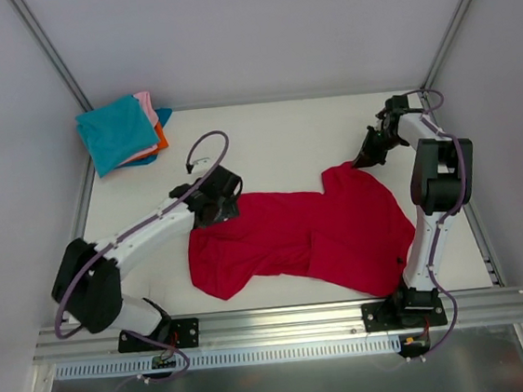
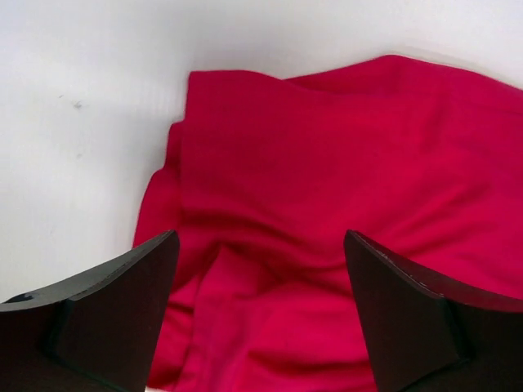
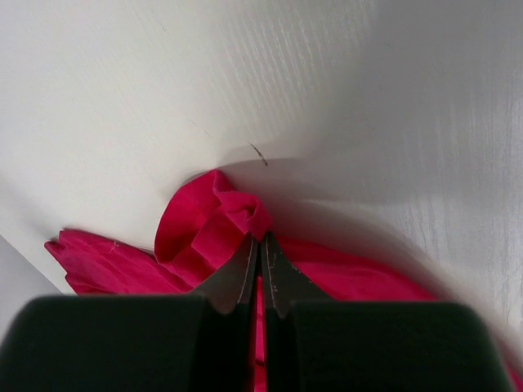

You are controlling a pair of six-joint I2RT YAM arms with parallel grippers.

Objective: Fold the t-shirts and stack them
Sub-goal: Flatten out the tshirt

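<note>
A large bright red t-shirt [image 1: 312, 233] lies crumpled across the middle of the white table. My left gripper [image 1: 217, 201] is open, just above the shirt's upper left part; in the left wrist view its fingers straddle red cloth [image 2: 327, 188] without holding it. My right gripper [image 1: 369, 152] is shut on the shirt's far right corner, pinching a bunched edge of the red cloth [image 3: 212, 220] and holding it slightly off the table. A stack of folded t-shirts [image 1: 124, 131], teal on top with pink, orange and blue edges showing, sits at the back left corner.
White walls with metal frame posts [image 1: 50, 50] close in the table on three sides. A metal rail [image 1: 284, 325] carrying both arm bases runs along the near edge. Bare table [image 1: 283, 137] lies behind the red shirt.
</note>
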